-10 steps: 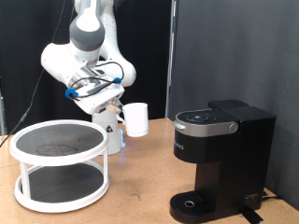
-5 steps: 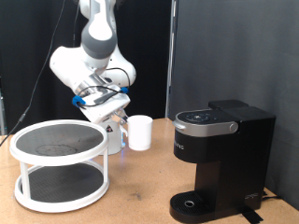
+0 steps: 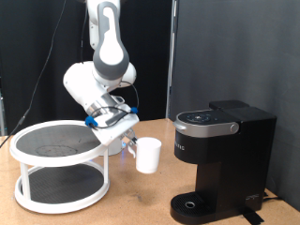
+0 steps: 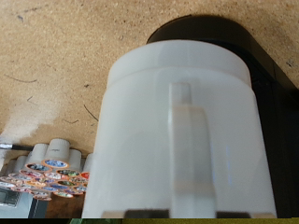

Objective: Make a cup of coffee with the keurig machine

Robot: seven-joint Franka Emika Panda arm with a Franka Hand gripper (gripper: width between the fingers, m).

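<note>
The cup [image 3: 147,155] is a plain white mug held in the air by my gripper [image 3: 130,143], which is shut on its handle side. It hangs between the white stand and the keurig machine [image 3: 222,161], a black boxy brewer with its lid down at the exterior view's right. The cup is left of the machine and above table level, tilted slightly. In the wrist view the cup [image 4: 177,131] fills the picture with its handle facing the camera, and the machine's dark body [image 4: 266,75] shows behind it. My fingers are mostly hidden by the cup.
A white two-tier round stand [image 3: 60,163] with dark mesh shelves stands at the exterior view's left. A rack of several coffee pods [image 4: 47,173] shows in the wrist view. The wooden table [image 3: 141,202] lies beneath. A black curtain hangs behind.
The arm has moved down and towards the exterior view's right, carrying the cup lower and closer to the keurig machine. The machine and the stand have not moved.
</note>
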